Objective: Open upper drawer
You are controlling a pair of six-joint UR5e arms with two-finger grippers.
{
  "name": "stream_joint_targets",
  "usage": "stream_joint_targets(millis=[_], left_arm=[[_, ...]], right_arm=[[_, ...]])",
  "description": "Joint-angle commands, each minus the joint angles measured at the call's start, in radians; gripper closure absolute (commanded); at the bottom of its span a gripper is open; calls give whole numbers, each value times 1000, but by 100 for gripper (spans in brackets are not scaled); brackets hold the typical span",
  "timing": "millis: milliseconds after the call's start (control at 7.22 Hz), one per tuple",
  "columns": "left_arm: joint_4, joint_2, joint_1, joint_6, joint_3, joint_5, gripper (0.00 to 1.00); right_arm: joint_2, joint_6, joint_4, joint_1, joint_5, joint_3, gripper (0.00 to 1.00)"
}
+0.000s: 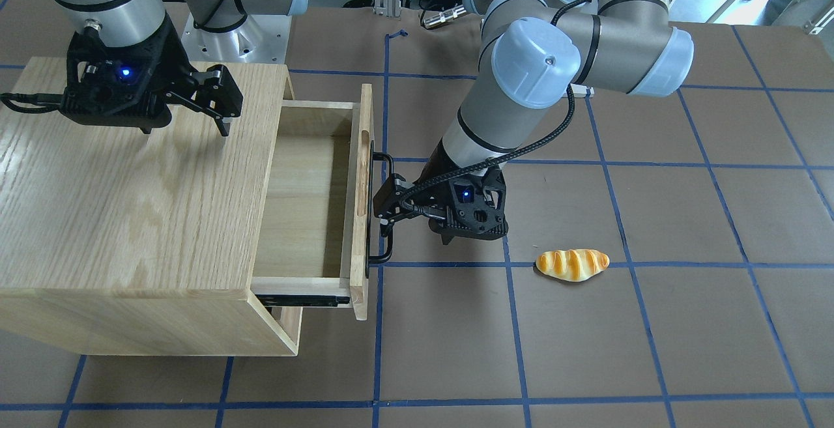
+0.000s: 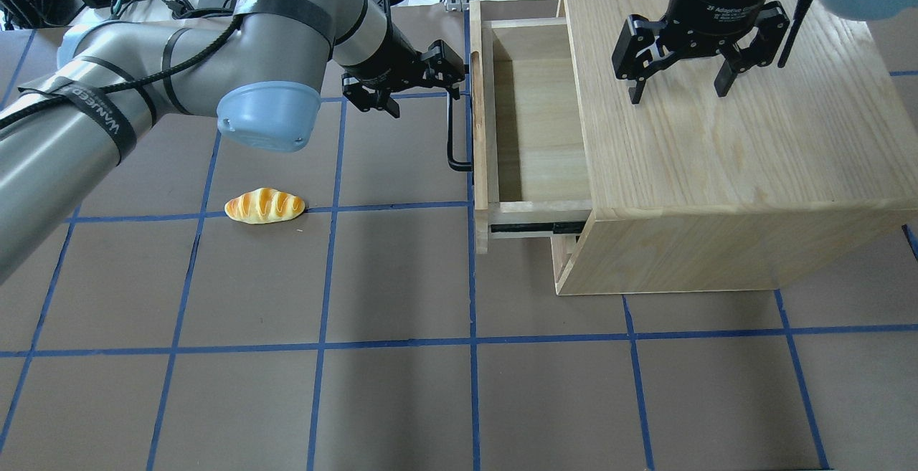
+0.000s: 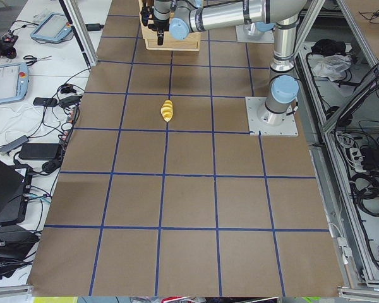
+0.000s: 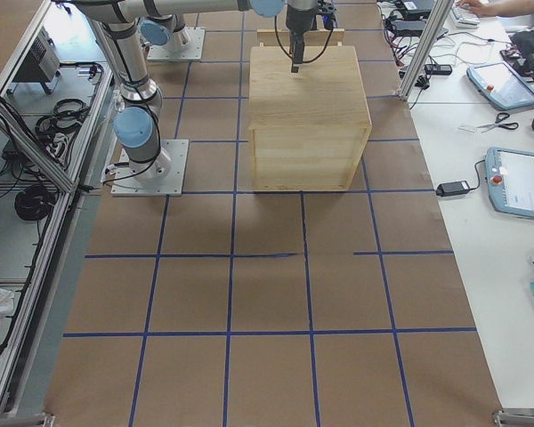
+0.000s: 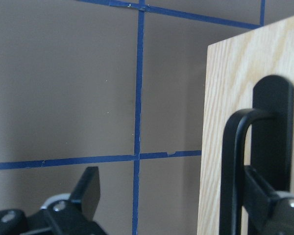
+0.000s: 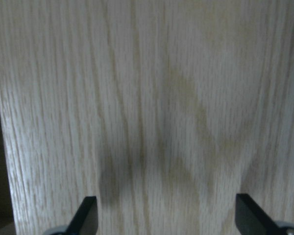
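- Upper drawer (image 2: pixel 538 127): overhead view, about 1 o'clock from table centre. It stands drawn well out of the oak cabinet (image 2: pixel 717 170) toward 9 o'clock, with the bare floor exposed and a black slide rail (image 2: pixel 531 227) showing along the near side. Task looks essentially done.
- Black bar handle (image 5: pixel 232 171): sits on the front panel, facing 9 o'clock.
- Left gripper (image 5: pixel 171 181): fingers spread wide and gripping nothing. Wrist view shows one finger tucked between bar and panel, the other out over the table.
- Right gripper (image 2: pixel 678 91): fingers spread, tips low over the cabinet top, about 3 o'clock of the drawer. Contact or a gap, cannot tell.
- Risk: the tucked finger could catch the bar if the arm backs off toward 9 o'clock before it clears. That would drag the drawer against its stops, or slide the whole cabinet if the right gripper is not bracing it.
- Risk: the toy bread roll (image 2: pixel 264 206), at 8 o'clock of the handle, lies under the left arm's likely retreat and a low sweep could knock it.
- Surface: brown table covering (image 2: pixel 401 385) with a blue tape grid.
- Room: side views show benches with teach pendants (image 4: pixel 521 182), cables and aluminium framing.
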Motion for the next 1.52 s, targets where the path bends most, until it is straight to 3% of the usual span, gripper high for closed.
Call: stream_joint_targets(millis=[0,831,1246,1385], left_arm=[[-2,10,23,42,-5,1,0],[-22,51,56,112,-30,4,0],[-383,186,171,267,103,27,0],[-466,223,177,270,139,159,0]], right_arm=[[0,1,0,0,0,0,0],[0,1,0,0,0,1,0],[0,-1,0,0,0,0,0],[0,-1,0,0,0,0,0]])
